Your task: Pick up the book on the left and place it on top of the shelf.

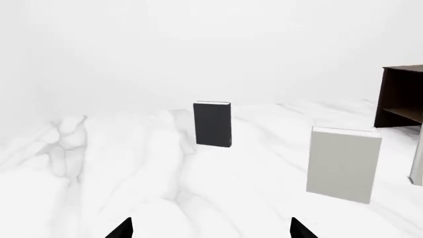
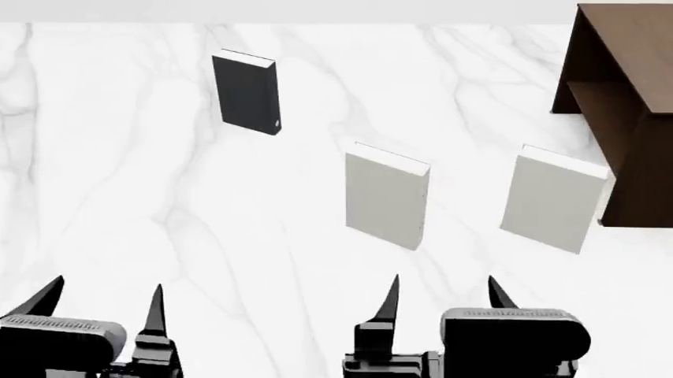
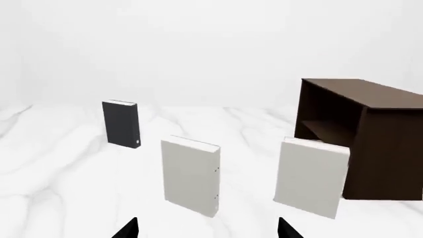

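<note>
The black book (image 2: 247,92) stands upright on the white marble table, far left of the row; it also shows in the left wrist view (image 1: 213,124) and the right wrist view (image 3: 121,124). The dark brown shelf (image 2: 620,102) stands at the far right, also in the right wrist view (image 3: 363,134) and at the left wrist view's edge (image 1: 401,96). My left gripper (image 2: 103,303) is open and empty at the near edge, well short of the book; its tips show in its wrist view (image 1: 210,229). My right gripper (image 2: 442,295) is open and empty (image 3: 207,228).
Two light-grey books stand upright: one in the middle (image 2: 386,197) and one (image 2: 552,198) beside the shelf. The middle one also shows in the left wrist view (image 1: 342,163). The marble table (image 2: 158,205) stretches wide on the left.
</note>
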